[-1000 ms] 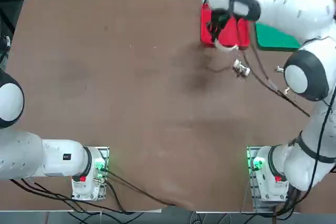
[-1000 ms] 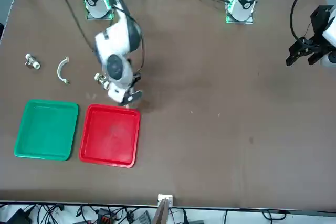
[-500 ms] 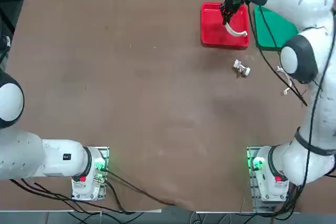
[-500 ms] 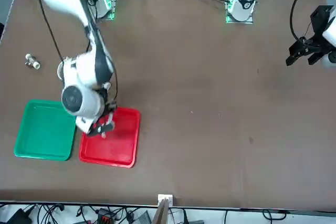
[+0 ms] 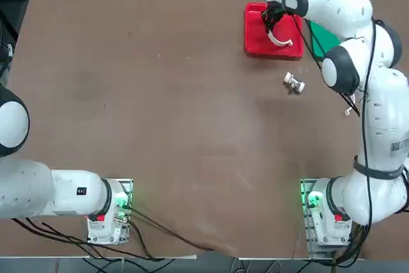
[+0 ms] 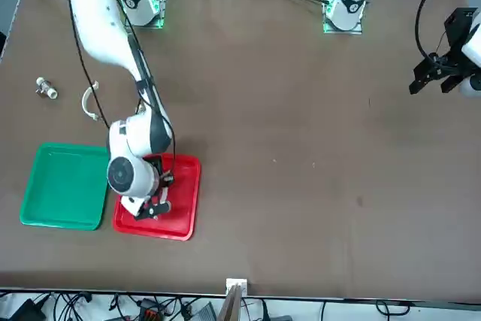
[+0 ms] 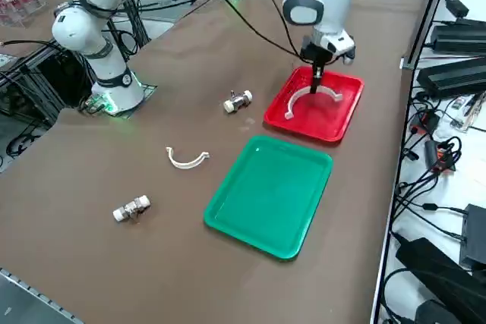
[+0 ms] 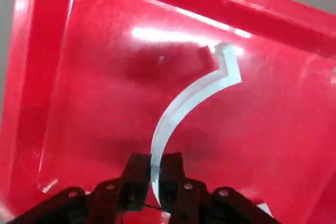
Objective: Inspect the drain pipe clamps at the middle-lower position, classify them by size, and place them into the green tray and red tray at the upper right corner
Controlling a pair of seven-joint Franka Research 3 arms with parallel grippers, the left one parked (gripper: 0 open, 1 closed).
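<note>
A: Moved since last second: right gripper (image 5: 273, 22) went from the table (image 5: 160, 94) edge of the red tray (image 5: 255, 43) out over the tray and down. Clamp (image 5: 284, 41) came with it.

B: Near stuff first?

A: Other clamp (image 7: 187, 160) lies flat on the table, well short of the trays, open side facing away from the right side camera. One stubby fitting (image 7: 131, 208) lies off beyond it toward the robot's right edge. Second fitting (image 5: 293, 83) is farther out, near the red tray's near edge, not touching it.

B: Then the trays.

A: Red tray and green tray (image 7: 266, 195) side by side at the far right, green on the outside. Green holds nothing.

B: Where's the clamp now?

A: Inside the red tray, arc on or just above the floor; can't tell which.

B: Gripper state?

A: Pointing straight down into the tray. In the wrist view the fingers (image 8: 137, 177) are nearly together, with the clamp's thin strip between them, about mid-arc, no gap visible on either side. I read it as pinching the clamp.
</note>
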